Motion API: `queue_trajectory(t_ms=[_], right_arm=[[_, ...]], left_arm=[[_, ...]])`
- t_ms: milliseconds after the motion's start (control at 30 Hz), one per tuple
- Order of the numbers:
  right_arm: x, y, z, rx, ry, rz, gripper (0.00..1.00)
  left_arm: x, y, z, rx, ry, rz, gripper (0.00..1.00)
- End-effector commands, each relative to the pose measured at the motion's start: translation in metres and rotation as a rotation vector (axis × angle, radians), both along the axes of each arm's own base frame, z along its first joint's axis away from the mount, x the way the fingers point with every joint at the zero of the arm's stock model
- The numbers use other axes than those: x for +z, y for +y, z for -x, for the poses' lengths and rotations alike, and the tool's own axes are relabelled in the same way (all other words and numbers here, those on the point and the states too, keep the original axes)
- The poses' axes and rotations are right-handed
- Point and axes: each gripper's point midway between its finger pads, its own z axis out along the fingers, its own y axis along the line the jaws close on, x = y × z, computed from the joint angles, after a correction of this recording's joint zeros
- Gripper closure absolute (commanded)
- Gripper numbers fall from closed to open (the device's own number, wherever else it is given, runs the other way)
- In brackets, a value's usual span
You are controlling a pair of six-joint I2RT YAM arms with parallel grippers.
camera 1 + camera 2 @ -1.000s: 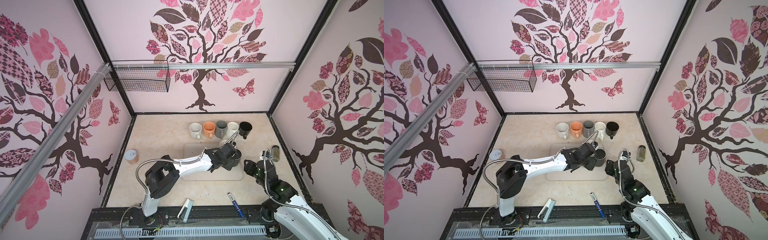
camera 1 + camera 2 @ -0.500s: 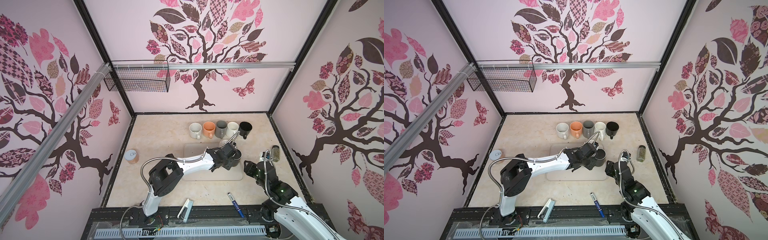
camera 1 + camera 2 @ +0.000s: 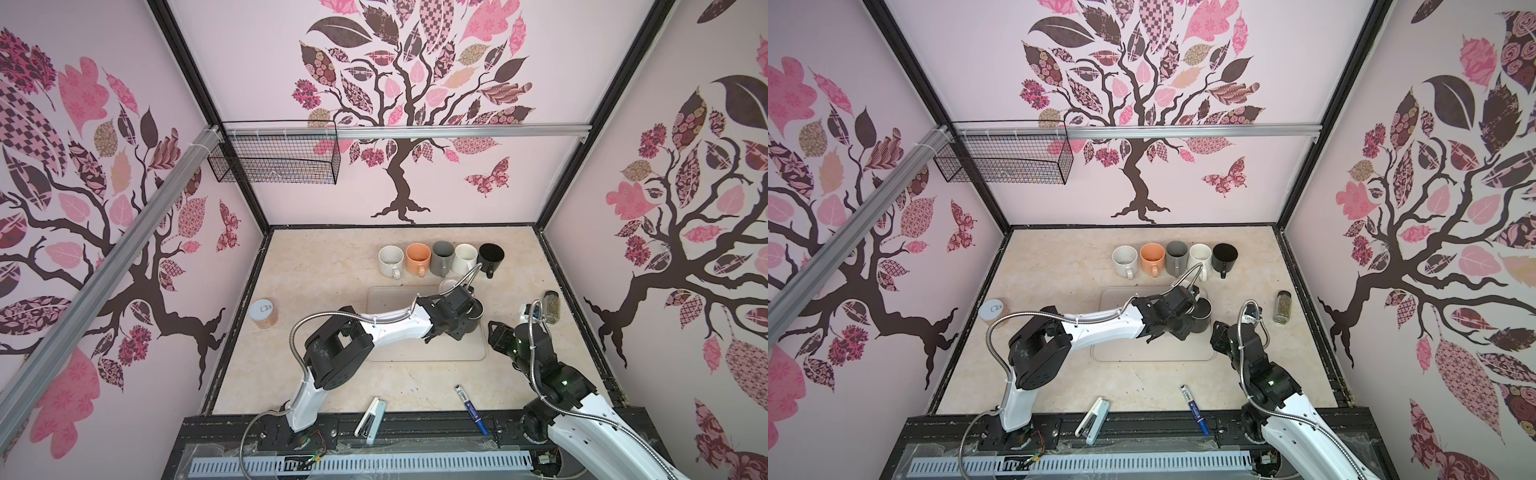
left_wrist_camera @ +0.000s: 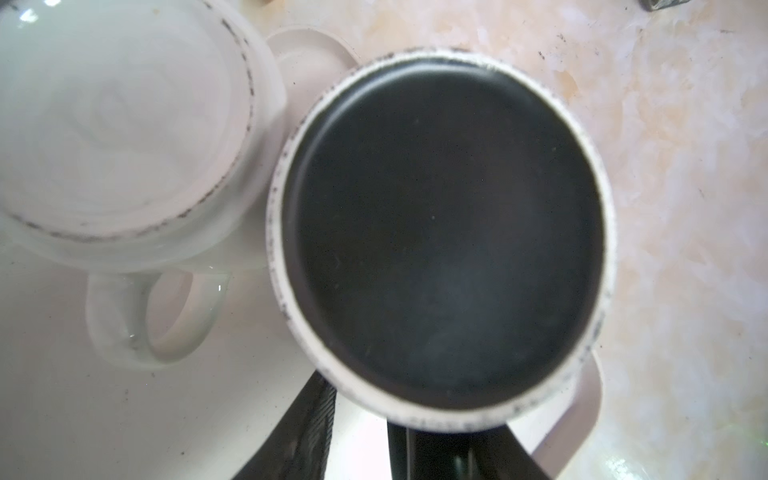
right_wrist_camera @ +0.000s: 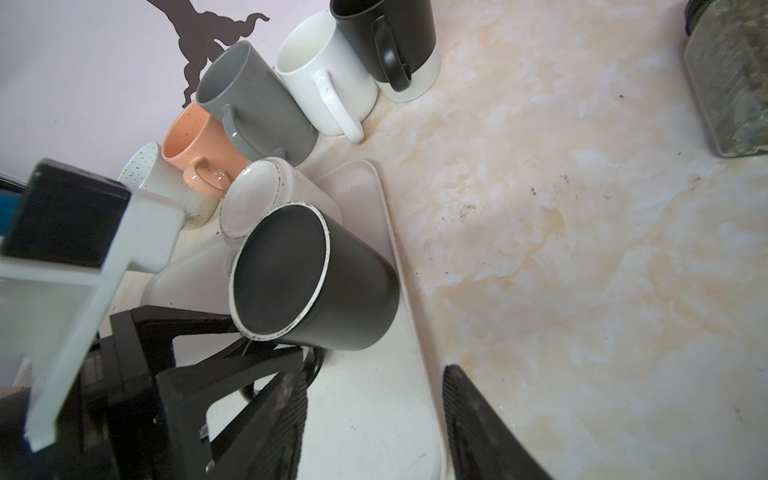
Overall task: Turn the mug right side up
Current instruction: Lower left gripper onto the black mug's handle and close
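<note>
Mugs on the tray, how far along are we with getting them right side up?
Done: five mugs stand upright in the back row. In hand: the left gripper is at the handle of the upside-down black mug on the tray; a firm grip isn't clear. Left: flip that mug, and the white mug beside it is also upside down.

left gripper (image 3: 457, 326): stretched forward, grip unclear | right gripper (image 5: 370, 376): low, jaws apart

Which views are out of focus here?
Left wrist view: dark mug and white mug both blurred, too close. Right wrist view: same mugs sharp, right claw soft in the foreground. Both top views: sharp, evenly lit.
</note>
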Motion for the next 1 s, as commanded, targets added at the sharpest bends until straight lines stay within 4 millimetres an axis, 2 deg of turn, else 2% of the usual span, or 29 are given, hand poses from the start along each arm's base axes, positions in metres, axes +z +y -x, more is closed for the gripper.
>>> queue_trajectory(t_ms=[0, 400, 633, 700, 767, 967], right_arm=[[0.005, -0.001, -0.002, -0.003, -0.022, 0.006, 0.44], [0.005, 0.001, -0.002, 0.01, -0.024, 0.003, 0.44], [0.002, 0.003, -0.002, 0.021, -0.021, 0.005, 0.44], [0.002, 0.004, -0.003, 0.024, -0.02, 0.0, 0.44], [0.002, 0.004, -0.003, 0.024, -0.021, -0.002, 0.44], [0.01, 0.004, -0.003, 0.022, -0.034, -0.012, 0.44]], left_arm=[[0.015, -0.011, -0.012, -0.002, -0.029, 0.034, 0.55], [0.014, -0.013, -0.016, -0.01, -0.032, 0.025, 0.66], [0.01, -0.013, -0.019, -0.007, -0.039, 0.005, 0.79], [0.011, -0.013, -0.019, -0.01, -0.039, 0.008, 0.87], [0.015, -0.013, -0.018, -0.013, -0.046, 0.018, 1.0], [0.043, -0.01, -0.013, -0.01, -0.107, 0.03, 1.0]])
